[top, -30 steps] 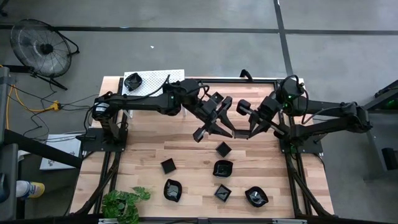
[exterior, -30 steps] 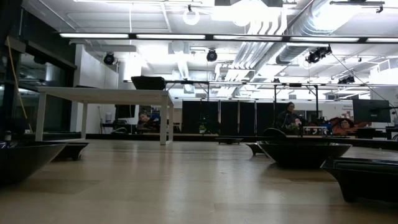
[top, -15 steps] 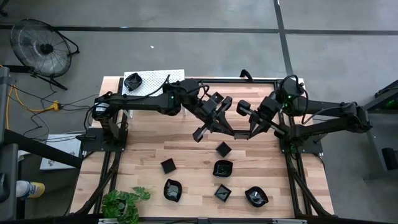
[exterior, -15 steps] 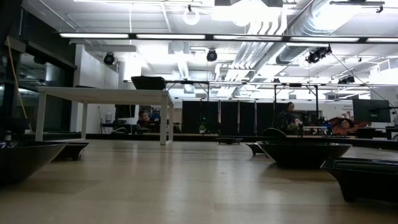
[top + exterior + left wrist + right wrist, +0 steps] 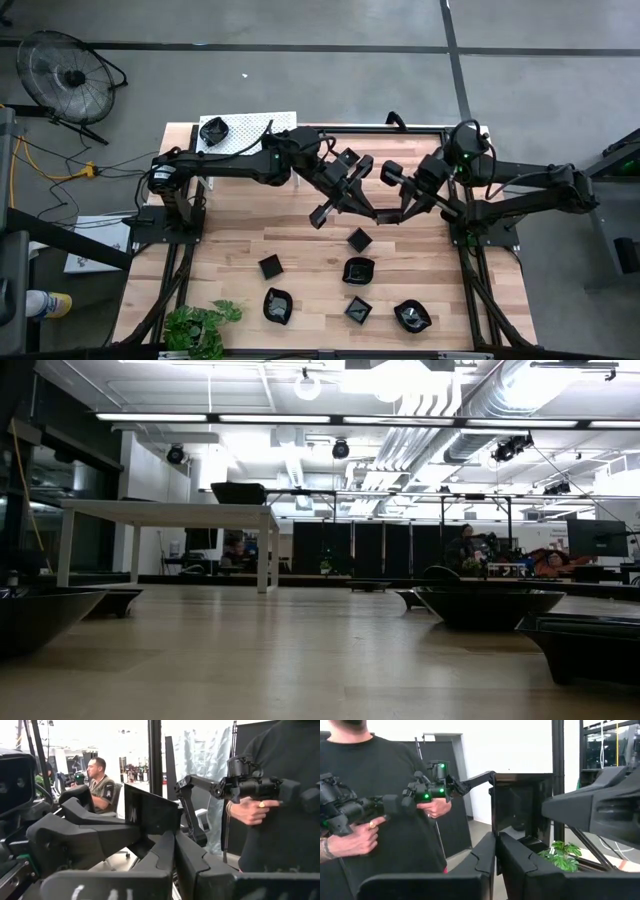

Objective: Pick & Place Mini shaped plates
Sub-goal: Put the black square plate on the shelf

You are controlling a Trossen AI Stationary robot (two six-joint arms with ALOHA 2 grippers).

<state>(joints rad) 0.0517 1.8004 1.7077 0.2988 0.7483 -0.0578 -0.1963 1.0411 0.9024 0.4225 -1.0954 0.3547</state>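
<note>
The two arms meet in the air over the middle of the desk (image 5: 230, 250). Between them is one small black square plate (image 5: 520, 805), held up on its edge, well above the wood. A second ago the left end effector (image 5: 372, 212) had its fingers apart beside the plate. Now its fingers are pressed together on the plate's edge, so it has a hold. The right end effector (image 5: 398, 214) also looks clamped on the same plate from the other side, with its fingers almost touching. So both arms hold one plate at once. I think this is a pass from the right arm to the left arm. The right one would need to let go next, and the plate could slip or tip if the left hold is weak. Six more mini plates (image 5: 358, 270) lie on the near part of the desk. One plate (image 5: 213, 130) sits on the white shelf (image 5: 255, 130) at the far left corner, which is likely where this one is going.
</note>
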